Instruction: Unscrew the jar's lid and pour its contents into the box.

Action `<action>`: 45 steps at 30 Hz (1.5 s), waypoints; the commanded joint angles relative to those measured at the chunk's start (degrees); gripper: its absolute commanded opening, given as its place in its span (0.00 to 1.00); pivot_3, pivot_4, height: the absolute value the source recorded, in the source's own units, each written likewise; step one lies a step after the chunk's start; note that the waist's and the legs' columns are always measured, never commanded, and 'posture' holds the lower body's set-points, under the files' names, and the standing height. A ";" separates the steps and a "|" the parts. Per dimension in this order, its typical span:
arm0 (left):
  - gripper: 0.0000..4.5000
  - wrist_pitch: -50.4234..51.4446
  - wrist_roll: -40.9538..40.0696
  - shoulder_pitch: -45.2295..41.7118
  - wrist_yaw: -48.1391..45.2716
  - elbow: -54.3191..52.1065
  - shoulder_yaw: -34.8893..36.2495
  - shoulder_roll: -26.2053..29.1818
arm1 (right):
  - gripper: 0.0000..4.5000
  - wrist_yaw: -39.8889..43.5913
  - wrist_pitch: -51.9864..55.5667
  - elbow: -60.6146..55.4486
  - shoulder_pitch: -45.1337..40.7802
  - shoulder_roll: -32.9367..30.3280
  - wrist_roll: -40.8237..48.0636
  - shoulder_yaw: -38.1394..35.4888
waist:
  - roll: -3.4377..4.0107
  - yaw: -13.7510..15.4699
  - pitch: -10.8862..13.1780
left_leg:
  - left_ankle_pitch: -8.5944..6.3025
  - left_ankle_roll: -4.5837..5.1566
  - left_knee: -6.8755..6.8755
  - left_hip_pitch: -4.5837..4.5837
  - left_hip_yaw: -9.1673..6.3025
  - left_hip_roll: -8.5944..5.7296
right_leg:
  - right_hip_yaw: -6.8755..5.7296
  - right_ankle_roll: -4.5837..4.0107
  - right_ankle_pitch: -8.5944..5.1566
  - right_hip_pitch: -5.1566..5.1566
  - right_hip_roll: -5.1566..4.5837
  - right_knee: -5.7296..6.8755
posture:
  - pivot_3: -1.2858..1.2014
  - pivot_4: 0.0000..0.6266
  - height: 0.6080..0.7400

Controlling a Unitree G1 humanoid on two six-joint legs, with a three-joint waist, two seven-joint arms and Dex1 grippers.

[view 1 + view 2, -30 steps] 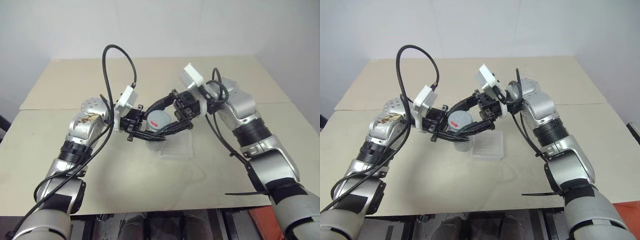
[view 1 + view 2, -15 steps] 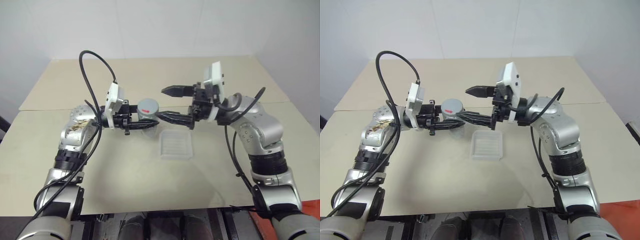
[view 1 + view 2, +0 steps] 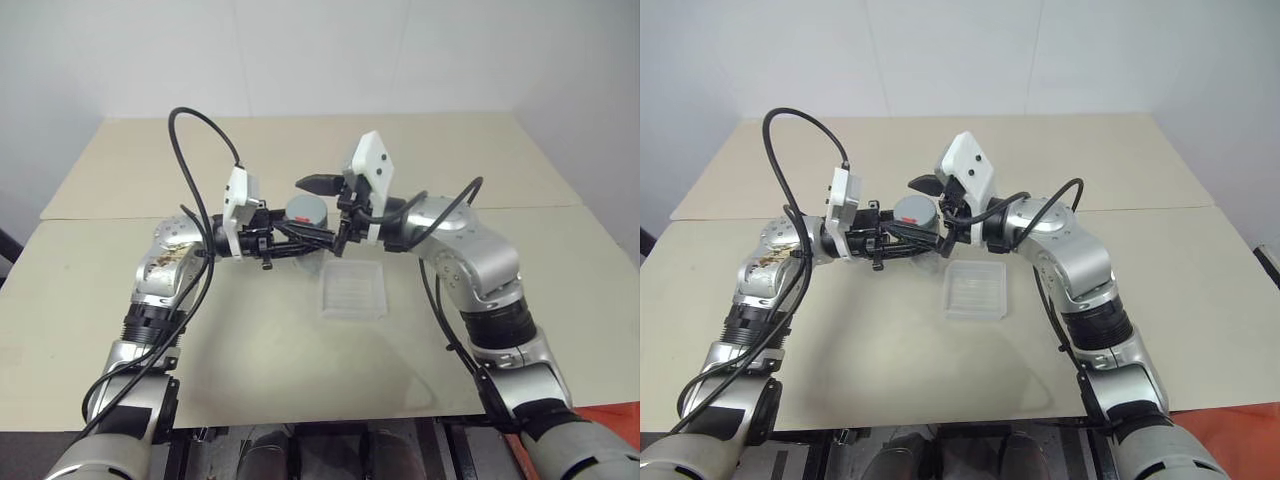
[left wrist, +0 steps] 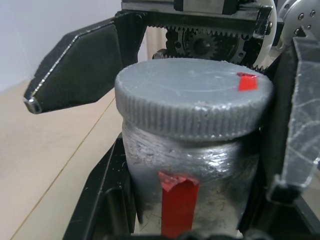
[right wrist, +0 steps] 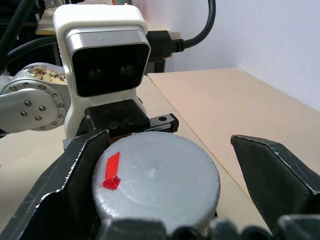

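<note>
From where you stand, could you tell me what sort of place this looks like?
Probably a robot test bench in a lab: a plain beige table against bare white walls, with just a clear plastic tray on it and a grey-lidded jar held above it.

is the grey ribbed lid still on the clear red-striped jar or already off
On. The grey ribbed lid sits flush atop the clear red-striped jar; no gap shows between them.

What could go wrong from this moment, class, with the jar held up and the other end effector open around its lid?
1. The right end effector straddles the lid off-centre, so closing might push the jar askew in the left end effector.
2. The jar is held beside the box, not over it; contents could miss once it opens.
</note>
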 commanded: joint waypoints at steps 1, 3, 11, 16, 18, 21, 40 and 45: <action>0.46 -0.48 -1.49 0.54 -1.22 -3.30 2.12 1.62 | 0.99 -0.84 -0.32 0.69 -0.28 -1.87 -0.92 -3.36 | 0.00 -0.01 0.00 | 0.00 0.00 0.00 0.00 0.00 0.00 | 0.00 0.00 0.00 0.00 0.00 0.00 | 0.52 0.24 1.00; 0.46 -0.17 -1.79 1.13 -1.79 -3.88 2.49 2.61 | 0.99 -0.49 -0.74 1.06 0.24 -3.13 -0.81 -4.61 | 0.00 -0.02 0.00 | 0.00 0.00 0.00 0.00 0.00 0.00 | 0.00 0.00 0.00 0.00 0.00 0.00 | 0.52 0.24 1.00; 0.46 0.98 -2.90 3.01 -3.69 -5.50 3.53 6.30 | 0.99 0.11 -1.29 1.35 1.83 -7.41 0.96 -8.36 | 0.00 0.04 0.00 | 0.00 0.00 -0.01 0.00 0.00 0.01 | 0.00 0.00 0.00 0.00 0.00 -0.01 | 0.52 0.24 1.00; 0.46 1.61 -3.40 4.30 -4.52 -6.24 4.35 8.04 | 0.99 0.41 -1.27 1.13 3.55 -9.66 1.66 -10.74 | 0.00 0.32 0.00 | 0.00 0.00 -0.04 -0.01 0.00 0.01 | -0.02 0.00 0.00 0.01 -0.03 -0.07 | 0.52 0.24 1.00; 0.46 1.66 -3.37 4.47 -4.40 -6.31 4.39 8.09 | 0.99 0.87 -1.12 0.48 4.30 -10.12 1.84 -11.17 | 0.00 0.04 0.00 | 0.01 -0.02 -0.08 0.00 0.01 0.02 | -0.02 0.00 0.00 0.00 0.00 -0.06 | 0.52 0.24 1.00; 0.46 1.29 -2.86 3.94 -3.39 -5.70 4.12 7.07 | 0.99 1.86 -0.64 -1.14 4.86 -10.39 2.58 -11.10 | 0.00 -0.17 0.00 | 0.01 -0.02 -0.07 0.01 0.05 0.01 | 0.04 0.00 0.00 0.00 0.00 -0.06 | 0.52 0.24 1.00; 0.46 -3.36 0.90 -3.23 -1.91 2.45 0.66 -2.51 | 0.99 2.36 1.34 -2.44 -2.63 -2.03 1.78 -2.02 | 0.00 -0.01 0.00 | 0.01 -0.02 -0.04 0.00 0.01 -0.01 | 0.02 0.00 0.00 0.00 0.00 -0.04 | 0.52 0.24 1.00; 0.46 -3.16 0.59 -2.69 -2.33 1.61 1.07 -2.09 | 0.99 2.38 0.61 0.73 -3.46 -1.84 0.20 -2.83 | 0.00 0.07 0.00 | 0.01 -0.02 -0.03 -0.01 0.00 -0.01 | 0.01 0.00 0.00 0.01 0.00 -0.04 | 0.52 0.24 1.00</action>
